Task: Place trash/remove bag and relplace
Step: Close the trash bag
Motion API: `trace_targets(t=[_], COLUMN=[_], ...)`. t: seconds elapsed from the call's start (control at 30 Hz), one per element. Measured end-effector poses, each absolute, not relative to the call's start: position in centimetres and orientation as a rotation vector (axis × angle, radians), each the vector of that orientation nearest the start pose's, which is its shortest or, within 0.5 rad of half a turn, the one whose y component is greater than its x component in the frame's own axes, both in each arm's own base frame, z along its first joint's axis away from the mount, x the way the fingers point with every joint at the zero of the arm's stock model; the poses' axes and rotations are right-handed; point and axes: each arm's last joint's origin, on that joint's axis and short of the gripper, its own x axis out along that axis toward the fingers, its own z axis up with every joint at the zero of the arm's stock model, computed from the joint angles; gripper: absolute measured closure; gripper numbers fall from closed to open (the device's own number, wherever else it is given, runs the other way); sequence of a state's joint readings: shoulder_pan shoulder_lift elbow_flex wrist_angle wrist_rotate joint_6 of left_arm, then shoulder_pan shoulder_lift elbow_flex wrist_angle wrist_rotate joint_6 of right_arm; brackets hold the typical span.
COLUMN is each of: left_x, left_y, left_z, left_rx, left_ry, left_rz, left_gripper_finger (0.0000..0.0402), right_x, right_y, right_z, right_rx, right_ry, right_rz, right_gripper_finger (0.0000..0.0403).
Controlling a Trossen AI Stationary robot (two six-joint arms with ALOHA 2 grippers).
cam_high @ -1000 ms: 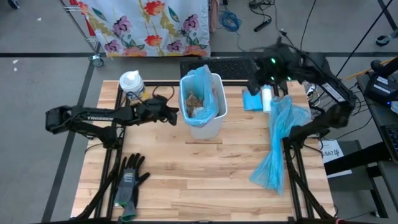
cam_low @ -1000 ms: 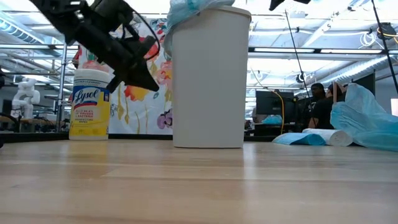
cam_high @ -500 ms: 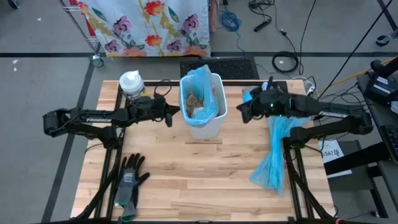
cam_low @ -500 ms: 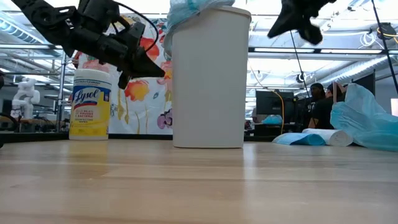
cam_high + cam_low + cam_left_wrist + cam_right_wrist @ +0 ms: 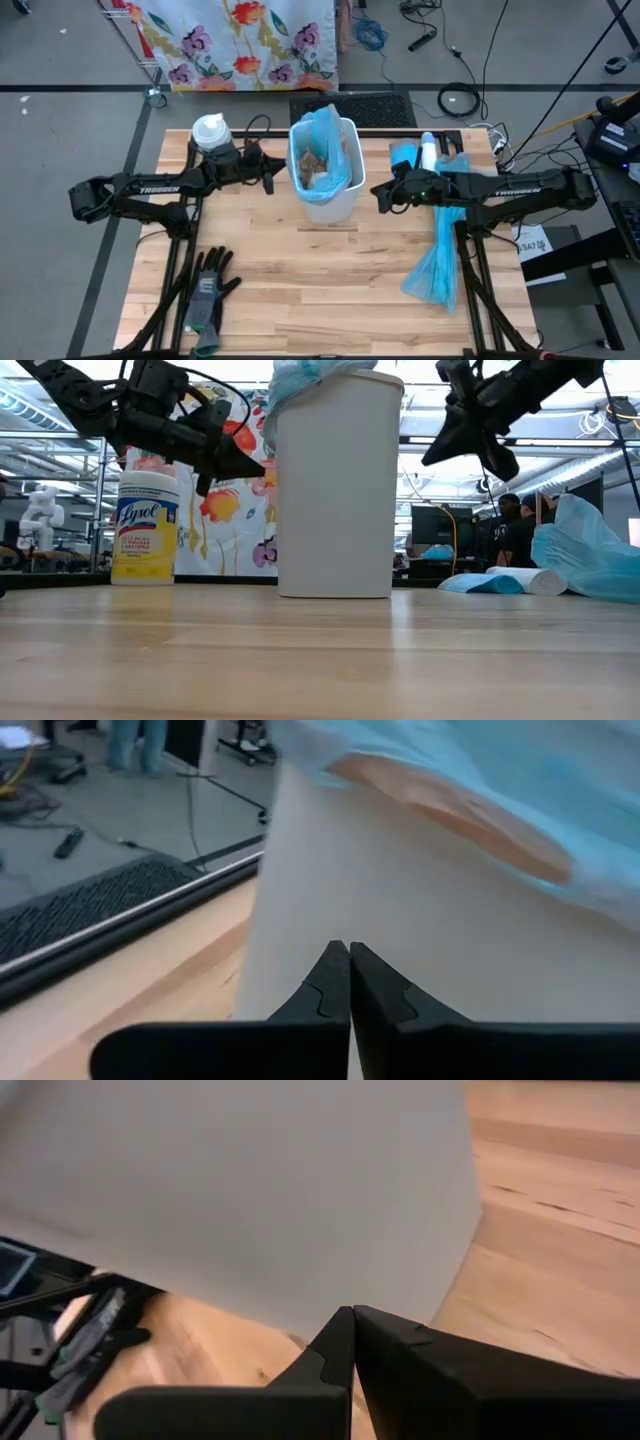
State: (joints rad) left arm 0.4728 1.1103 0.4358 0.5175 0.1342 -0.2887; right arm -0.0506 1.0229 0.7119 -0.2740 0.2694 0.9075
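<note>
**Two shut grippers flank the bin**

High view: right gripper (image 5: 378, 194), over the table's far side a second ago, has swung down beside the white bin (image 5: 335, 196); left gripper (image 5: 280, 178) edged nearer its other side. Fingers pressed together, holding nothing. Trash (image 5: 314, 167) sits inside the blue liner (image 5: 322, 125). Near table bare except gloves (image 5: 207, 290) and part of a blue bag.

Low view: both grippers hang above the tabletop, apart from the bin's walls.

Wrist views: closed fingertips face the bin wall.

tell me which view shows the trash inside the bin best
The high view: it looks straight down into the bin, so the brown and white trash shows inside the blue bag. The low view shows only the bin's white wall and the bag's rim on top. Both wrist views show just the bin's side, no trash.
</note>
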Motion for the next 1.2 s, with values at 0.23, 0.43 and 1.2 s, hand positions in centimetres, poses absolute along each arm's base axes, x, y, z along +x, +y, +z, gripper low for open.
trace_targets(t=[0.23,0.43,1.2], left_x=[20.4,20.5,21.4], left_y=[9.9,9.9,10.3], left_z=[22.0,23.1,26.7], left_rx=[-0.29,-0.266,-0.279], left_ry=[0.105,-0.002,-0.12], left_rz=[0.311,0.294,0.271], left_gripper_finger=[0.0401,0.0401,0.0401], right_x=[21.5,21.5,21.5], right_y=[-1.8,-1.8,-1.8], right_z=[26.2,26.2,26.2], right_rx=[0.81,0.809,0.802], right_ry=[0.363,0.365,0.369], right_rz=[-0.529,-0.528,-0.526], right_gripper_finger=[0.0403,0.0403,0.0403])
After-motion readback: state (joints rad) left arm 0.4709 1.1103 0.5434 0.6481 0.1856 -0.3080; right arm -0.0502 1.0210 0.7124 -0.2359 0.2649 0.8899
